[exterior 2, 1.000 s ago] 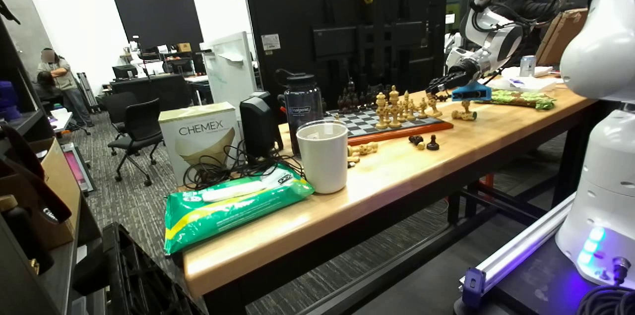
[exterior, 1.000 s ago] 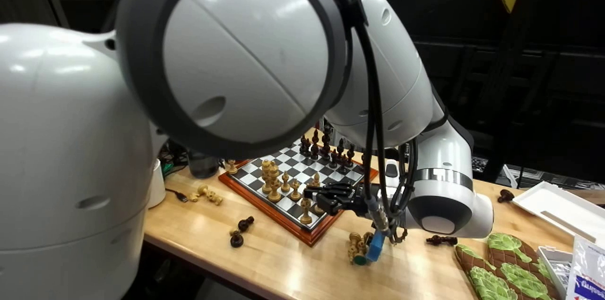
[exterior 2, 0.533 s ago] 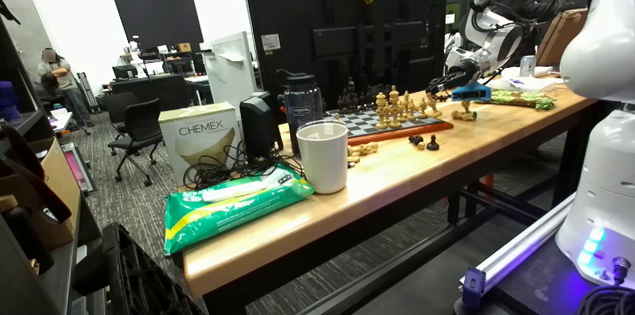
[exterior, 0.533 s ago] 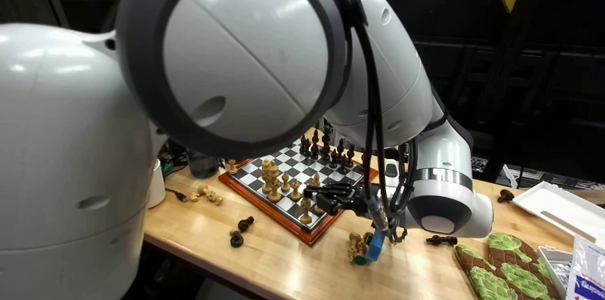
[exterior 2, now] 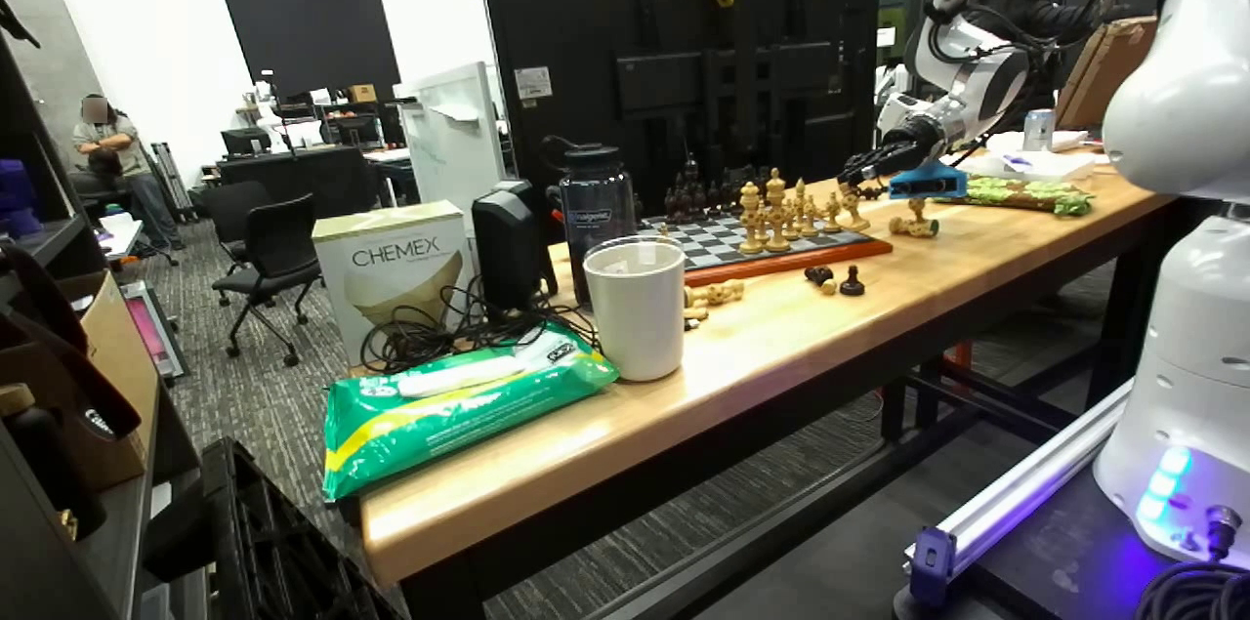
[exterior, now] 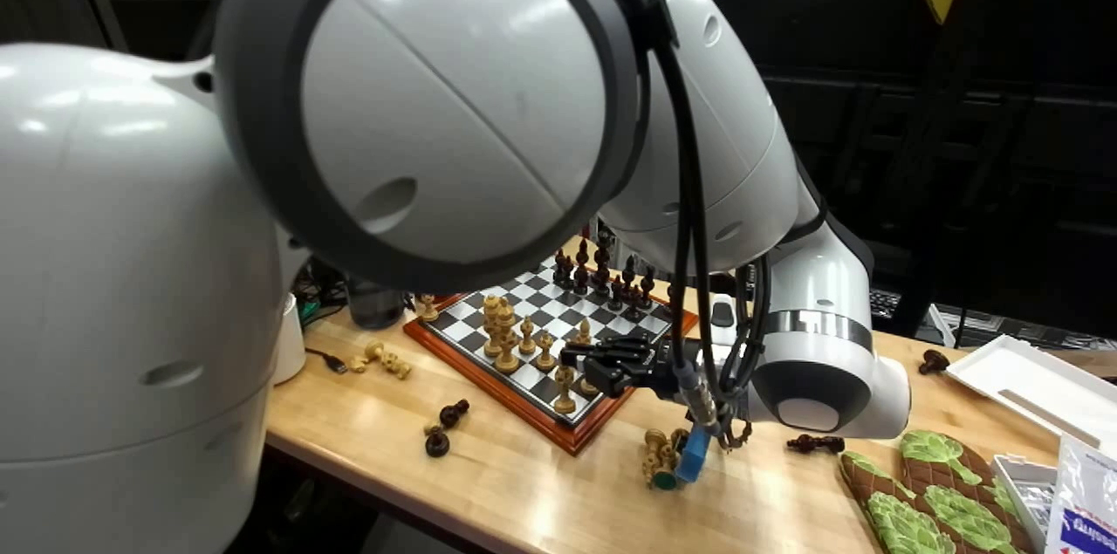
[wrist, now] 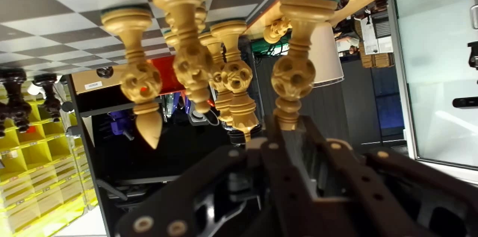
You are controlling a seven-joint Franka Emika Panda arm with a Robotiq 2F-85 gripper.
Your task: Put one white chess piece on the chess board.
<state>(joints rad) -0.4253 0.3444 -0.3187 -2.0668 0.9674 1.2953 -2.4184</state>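
The black two-fingered gripper pinches a pale yellow carved wooden chess piece by its narrow top, one fingertip on either side. In the flipped wrist view, its broad base lies toward 12 o'clock. In an exterior view the gripper points in from 3 o'clock, with the pinched piece at the 6 o'clock corner of the square, dark-and-pale checkered, reddish-brown-framed chess board. Whether its base touches the board or hangs just above, I cannot make out. Other pale carved pieces stand on the board from 10 to 12 o'clock of it; glossy dark brown pieces stand toward the board's 1 o'clock side.

On the light wooden worktop, a heap of fallen pale pieces lies at 5 o'clock from the board, and two loose dark pieces, one upright, are between 7 and 8. In an exterior view with a tall white cup at 8 o'clock from the board, the pinched piece leans, head toward 11 o'clock.
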